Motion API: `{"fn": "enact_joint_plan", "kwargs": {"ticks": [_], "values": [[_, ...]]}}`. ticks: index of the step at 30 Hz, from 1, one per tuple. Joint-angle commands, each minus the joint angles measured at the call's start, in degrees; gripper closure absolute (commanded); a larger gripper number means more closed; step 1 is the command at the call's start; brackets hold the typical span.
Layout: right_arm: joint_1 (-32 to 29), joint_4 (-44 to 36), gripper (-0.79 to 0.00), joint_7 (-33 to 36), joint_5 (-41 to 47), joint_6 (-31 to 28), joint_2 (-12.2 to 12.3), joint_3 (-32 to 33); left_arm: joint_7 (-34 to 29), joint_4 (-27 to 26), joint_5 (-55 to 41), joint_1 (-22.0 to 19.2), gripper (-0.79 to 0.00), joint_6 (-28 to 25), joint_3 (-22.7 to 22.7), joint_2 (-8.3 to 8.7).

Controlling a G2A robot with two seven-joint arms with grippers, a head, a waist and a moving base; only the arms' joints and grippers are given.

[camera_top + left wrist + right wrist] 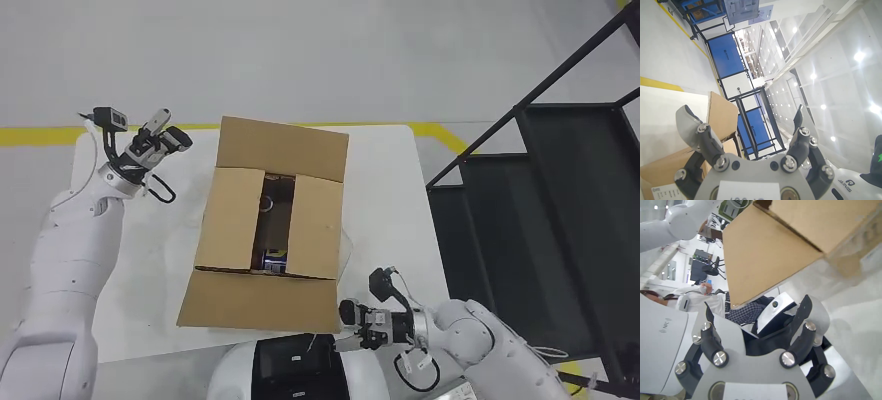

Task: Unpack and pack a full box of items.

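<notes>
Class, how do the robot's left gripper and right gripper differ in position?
The left gripper hangs by the box's far flap; the right gripper by its near flap. The left gripper is over the table's far left corner, the right gripper at its near edge. Both are open and empty.

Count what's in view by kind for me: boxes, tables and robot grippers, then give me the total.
cardboard box: 1
table: 1
grippers: 2, the left gripper and the right gripper
Total: 4
</notes>
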Motion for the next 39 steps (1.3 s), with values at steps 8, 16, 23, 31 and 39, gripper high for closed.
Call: {"fn": "enact_joint_plan", "kwargs": {"ticks": [8,16,23,31,39], "values": [[4.3,-0.8,-0.785,3.9,11.4,2.5,-0.4,-4.9,0.6,-2.4,0.3,1.8,-0.785,0.4,-0.9,0.46],[6.0,-1.3,-0.785,-0.9,14.3,2.8,-0.5,-3.4,1.1,-4.0,0.6,2.9,-0.785,0.9,-1.6,0.78],[8.1,-0.9,-0.785,-12.9,4.1,8.4,-1.3,-1.8,0.3,-3.9,-0.7,2.6,-0.785,2.8,-1.1,0.55],[9.4,-0.8,-0.785,-20.0,-4.4,12.7,-2.3,-3.3,-2.9,-2.4,-1.3,1.6,-0.785,3.6,-0.5,0.43],[9.4,-1.5,-0.785,-20.8,-6.0,13.1,-2.4,-3.1,-2.9,-2.4,-1.3,1.6,-0.785,3.6,-0.5,0.43]]}}
